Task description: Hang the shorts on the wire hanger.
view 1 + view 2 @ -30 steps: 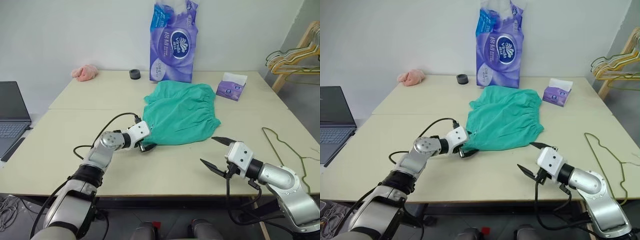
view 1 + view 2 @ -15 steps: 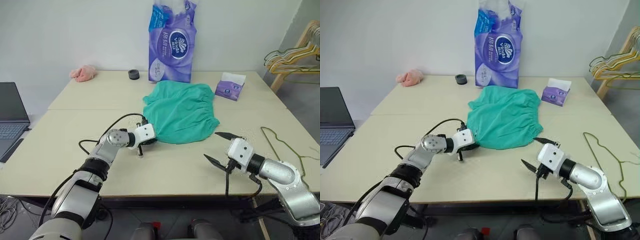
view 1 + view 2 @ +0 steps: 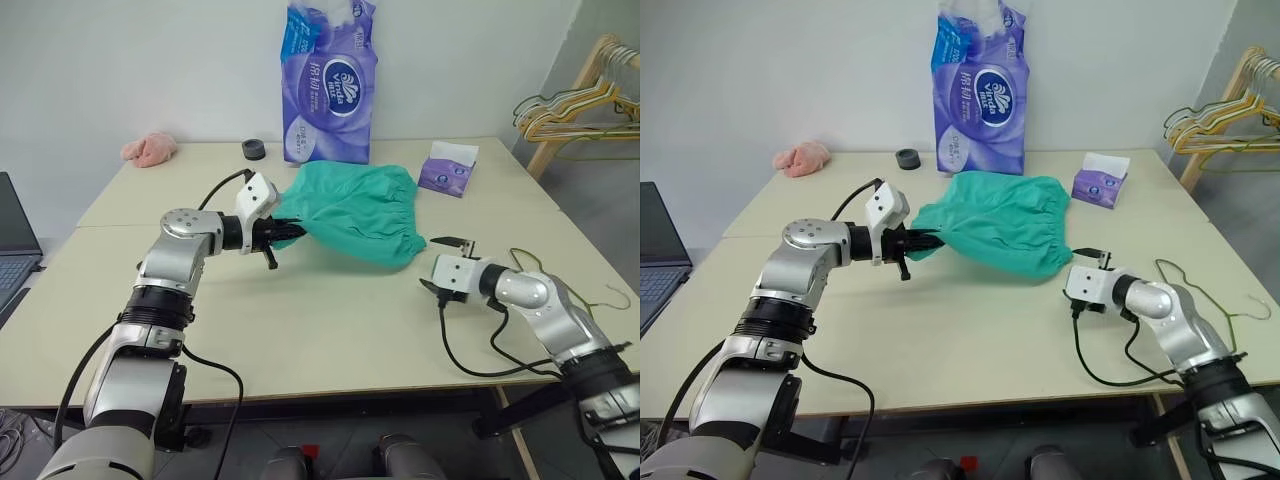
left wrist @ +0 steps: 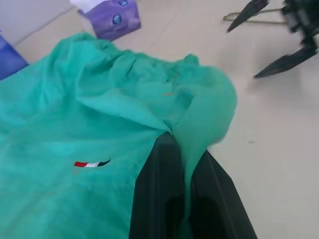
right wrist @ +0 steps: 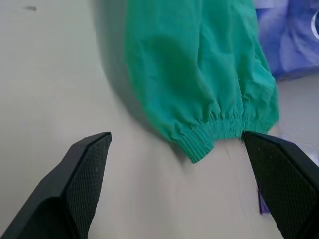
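The teal-green shorts (image 3: pixel 360 210) lie mid-table, their near-left corner lifted off the surface. My left gripper (image 3: pixel 287 231) is shut on that corner. In the left wrist view its black fingers (image 4: pixel 167 199) pinch a fold of the shorts (image 4: pixel 89 124). My right gripper (image 3: pixel 429 263) stands open just right of the shorts' near-right cuff, apart from it. In the right wrist view the elastic cuff of the shorts (image 5: pixel 199 144) lies between and ahead of its spread fingers (image 5: pixel 75 184). The olive wire hanger (image 3: pixel 1167 262) lies flat near the table's right edge, behind my right arm.
A tall purple tissue-roll pack (image 3: pixel 325 80) stands behind the shorts, with a small purple tissue box (image 3: pixel 447 168) to its right. A pink fluffy cloth (image 3: pixel 150 148) and a black ring (image 3: pixel 254 150) sit far left. A laptop (image 3: pixel 10 230) is at left, a bunch of hangers (image 3: pixel 570 100) at right.
My left gripper has shut on the shorts' near-left corner and raised it off the table. My right gripper has moved forward to the shorts' right cuff, still open. The camera has shifted.
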Robot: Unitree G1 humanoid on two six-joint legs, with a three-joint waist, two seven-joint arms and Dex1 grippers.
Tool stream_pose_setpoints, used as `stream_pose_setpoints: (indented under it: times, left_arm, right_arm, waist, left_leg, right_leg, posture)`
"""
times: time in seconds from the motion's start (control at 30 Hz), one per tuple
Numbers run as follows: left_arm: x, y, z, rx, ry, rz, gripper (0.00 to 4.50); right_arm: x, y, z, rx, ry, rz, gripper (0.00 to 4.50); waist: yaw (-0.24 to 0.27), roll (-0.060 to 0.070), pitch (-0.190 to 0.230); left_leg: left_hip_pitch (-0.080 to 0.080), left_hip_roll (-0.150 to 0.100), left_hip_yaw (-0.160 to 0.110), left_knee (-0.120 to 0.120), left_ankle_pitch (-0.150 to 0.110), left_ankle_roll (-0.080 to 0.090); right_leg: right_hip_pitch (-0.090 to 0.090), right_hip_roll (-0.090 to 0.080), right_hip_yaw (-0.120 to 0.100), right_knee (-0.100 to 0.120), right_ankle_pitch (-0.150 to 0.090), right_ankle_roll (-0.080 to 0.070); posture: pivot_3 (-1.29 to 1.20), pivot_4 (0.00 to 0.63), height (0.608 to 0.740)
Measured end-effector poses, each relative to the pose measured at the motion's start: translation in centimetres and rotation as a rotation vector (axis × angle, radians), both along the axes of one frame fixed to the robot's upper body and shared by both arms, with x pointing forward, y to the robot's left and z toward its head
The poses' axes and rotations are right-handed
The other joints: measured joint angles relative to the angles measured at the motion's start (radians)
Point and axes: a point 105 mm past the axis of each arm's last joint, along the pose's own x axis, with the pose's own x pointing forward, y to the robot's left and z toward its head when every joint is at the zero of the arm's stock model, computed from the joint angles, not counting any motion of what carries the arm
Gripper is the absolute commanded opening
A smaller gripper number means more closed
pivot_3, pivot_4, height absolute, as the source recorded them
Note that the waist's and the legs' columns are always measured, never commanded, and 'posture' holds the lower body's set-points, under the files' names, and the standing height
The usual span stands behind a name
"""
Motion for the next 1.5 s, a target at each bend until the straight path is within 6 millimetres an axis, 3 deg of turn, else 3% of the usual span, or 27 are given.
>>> stream_pose_setpoints:
  times: [0.23,0.43,0.53,0.77,0.9,1.07,1.2,1.33,1.5]
  left_arm:
    - [-0.4,0.2,0.5,-0.009,0.010,0.002,0.03]
    - [-0.5,0.6,0.5,-0.001,0.015,0.015,0.03]
    - [-0.6,0.7,0.6,0.003,0.008,0.017,0.00]
    - [-1.5,3.3,-1.4,0.059,0.062,0.071,0.00]
    - [-1.9,4.3,-2.5,0.091,0.084,0.088,0.00]
    - [-2.9,5.2,-4.3,0.176,0.118,0.062,0.00]
    - [-4.5,5.4,-6.2,0.232,0.200,-0.006,0.00]
    - [-8.8,6.3,-8.2,0.336,0.333,-0.181,0.00]
    - [-12.5,6.3,-8.7,0.383,0.429,-0.345,0.00]
  right_arm:
    - [3.1,2.6,-1.8,-0.051,-0.036,0.014,4.48]
    - [5.2,4.2,-2.0,-0.001,-0.053,-0.052,4.48]
    - [6.1,4.2,-2.0,0.018,-0.060,-0.115,3.85]
    - [6.1,1.8,-2.8,-0.011,-0.033,-0.176,1.44]
    - [5.9,1.7,-2.5,-0.012,-0.029,-0.148,0.08]
    - [5.7,2.3,-0.5,-0.012,-0.059,-0.053,0.03]
    - [4.7,2.9,0.9,-0.036,-0.075,0.048,0.03]
    - [1.4,2.4,0.2,-0.111,0.011,0.173,0.03]
    - [-3.4,1.9,0.0,-0.194,0.169,0.262,0.03]
  waist:
    - [-0.012,0.000,0.000]
    - [-0.021,0.000,0.000]
    - [-0.022,0.000,0.000]
    - [-0.023,0.001,0.000]
    - [-0.024,0.001,0.000]
    - [-0.024,0.001,0.000]
    - [-0.024,0.001,0.000]
    - [-0.022,0.002,0.001]
    - [-0.014,0.005,0.003]
  left_leg:
    - [0.000,0.000,-0.005,0.000,0.000,0.000]
    - [0.001,0.000,-0.006,0.000,0.000,0.000]
    - [0.001,0.000,-0.007,0.000,0.000,0.000]
    - [0.001,-0.001,-0.008,0.000,0.000,0.000]
    - [0.001,-0.001,-0.008,0.000,0.000,0.000]
    - [0.001,-0.001,-0.008,0.000,0.000,0.000]
    - [0.000,0.000,-0.008,-0.001,0.000,0.000]
    - [0.000,0.000,-0.008,-0.001,0.000,0.000]
    - [0.000,0.000,-0.008,0.000,-0.001,0.000]
  right_leg:
    - [-0.001,0.000,0.000,0.001,0.000,-0.001]
    - [-0.001,0.000,0.000,0.002,0.000,-0.001]
    - [-0.001,0.000,0.000,0.002,0.000,-0.001]
    - [-0.001,0.000,0.000,0.002,0.000,-0.001]
    - [-0.001,0.000,0.000,0.002,0.000,-0.001]
    - [-0.001,-0.001,-0.001,0.002,0.000,-0.001]
    - [-0.001,0.000,-0.001,0.002,0.000,-0.001]
    - [-0.001,-0.001,-0.001,0.002,-0.001,0.000]
    - [0.000,-0.001,-0.001,0.002,-0.004,-0.001]
  posture:
    - [-0.07,0.022,0.740]
    - [-0.05,0.022,0.740]
    - [-0.05,0.023,0.740]
    - [-0.05,0.025,0.740]
    - [-0.05,0.024,0.740]
    - [-0.06,0.027,0.740]
    - [-0.07,0.037,0.740]
    - [-0.07,0.047,0.740]
    - [-0.08,0.058,0.740]
